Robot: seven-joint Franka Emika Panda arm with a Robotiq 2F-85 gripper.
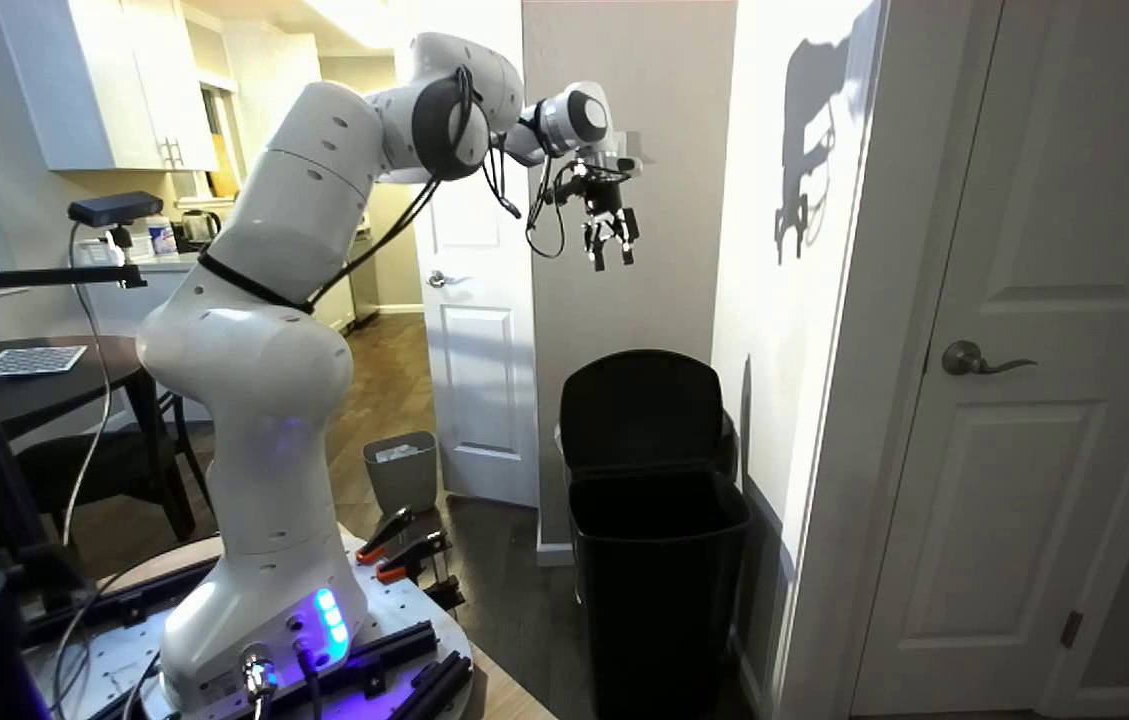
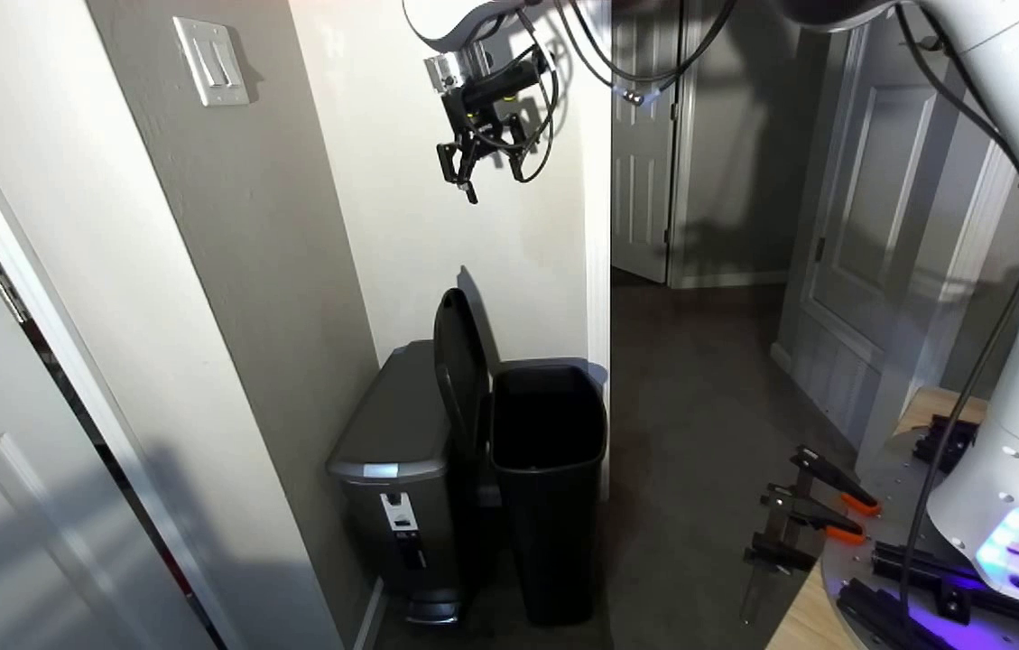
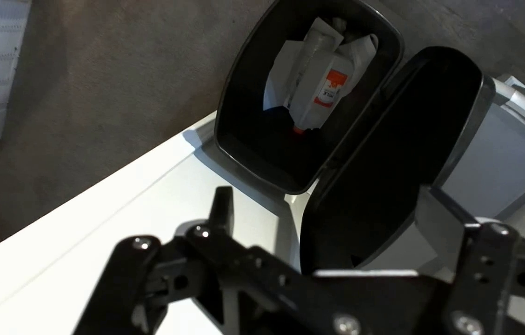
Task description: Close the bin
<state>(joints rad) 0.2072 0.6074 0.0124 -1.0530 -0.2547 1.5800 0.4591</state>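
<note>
Arm (image 1: pixel 289 200) aloft, fingers (image 3: pixel 222 209) downward, apart.

In an exterior view we stand near the arm (image 1: pixel 274 230), large at left, facing the bin (image 1: pixel 659 600) right of centre. In an exterior view we look down more steeply, the base (image 2: pixel 1010 478) lower right, the bin lower centre. In the wrist view we look down past the gripper (image 3: pixel 332 209) into the bin, which all views share

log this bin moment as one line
bin: upright, mouth uncovered | lid: raised | milk jug: inside | end effector: open, holding nothing, higher than lid, not touching | status: bin not closed yet
</note>
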